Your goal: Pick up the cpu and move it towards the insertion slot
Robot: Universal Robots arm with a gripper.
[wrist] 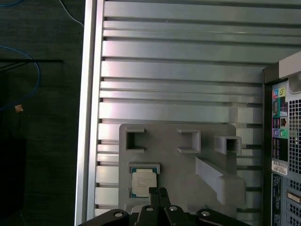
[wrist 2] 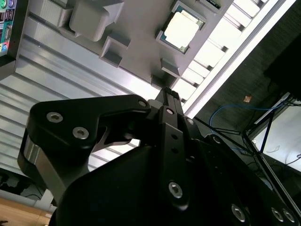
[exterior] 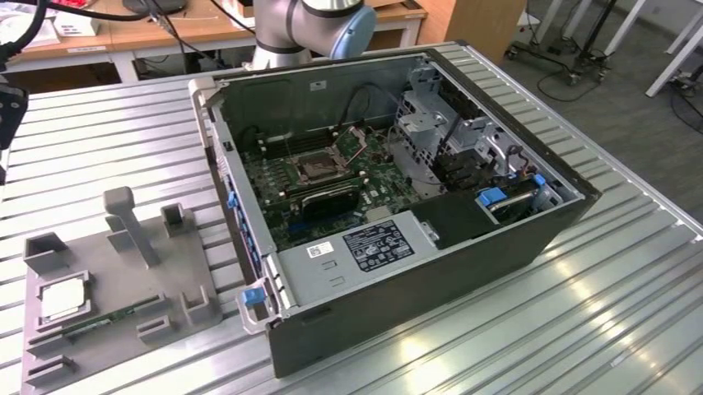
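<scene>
The gripper [wrist: 158, 192], fingers pressed together on nothing, hangs near the cpu [wrist: 145, 182] in the first wrist view; the cpu lies in a grey tray [exterior: 115, 284] at the exterior view's lower left. The slot [exterior: 318, 167] sits mid-frame inside the open case [exterior: 439, 271], well apart.

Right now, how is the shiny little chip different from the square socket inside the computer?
The cpu has a pale, silvery top; the insertion slot is dark with a silver frame. The cpu lies on the grey holder plate, outside the computer case; the insertion slot sits inside the open case, on the green board. Both are square and lie flat, facing up.
</scene>
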